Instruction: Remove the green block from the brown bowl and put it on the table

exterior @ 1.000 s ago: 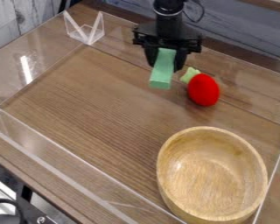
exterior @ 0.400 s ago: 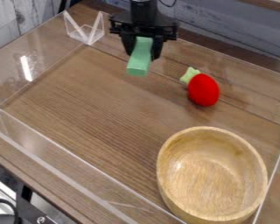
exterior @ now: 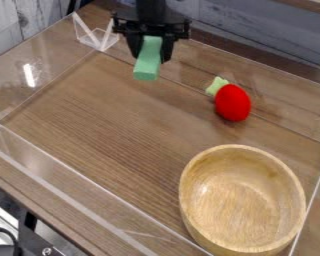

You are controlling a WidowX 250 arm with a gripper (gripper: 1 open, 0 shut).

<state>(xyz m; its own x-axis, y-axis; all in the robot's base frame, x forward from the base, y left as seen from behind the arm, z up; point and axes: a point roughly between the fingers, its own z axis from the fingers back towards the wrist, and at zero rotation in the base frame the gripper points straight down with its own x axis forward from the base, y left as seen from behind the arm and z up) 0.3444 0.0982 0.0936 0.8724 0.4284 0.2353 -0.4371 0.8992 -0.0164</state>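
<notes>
Nearest me, the brown bowl [exterior: 243,201] sits empty at the front right: light tan wood, round and shallow, thick smooth rim, grain visible inside. So I judge extraction done; I'm in the carry-and-place step.

Mid-distance, a red round toy [exterior: 231,101] with a small green top lies on the counter [exterior: 109,130], well apart from the bowl (not my target). The counter is brown wood-grain, flat, with clear glossy acrylic walls at its edges.

Farthest back, my claw [exterior: 151,40] is clamped on the upper end of the green block [exterior: 149,57], a flat mint-green bar, matte, hanging nearly upright, lower end clear of the surface as far as I can tell.

Next I'd lower until the bar's bottom touches bare counter, then spread the fingers; being slim and upright, it'll likely tip over flat.
</notes>
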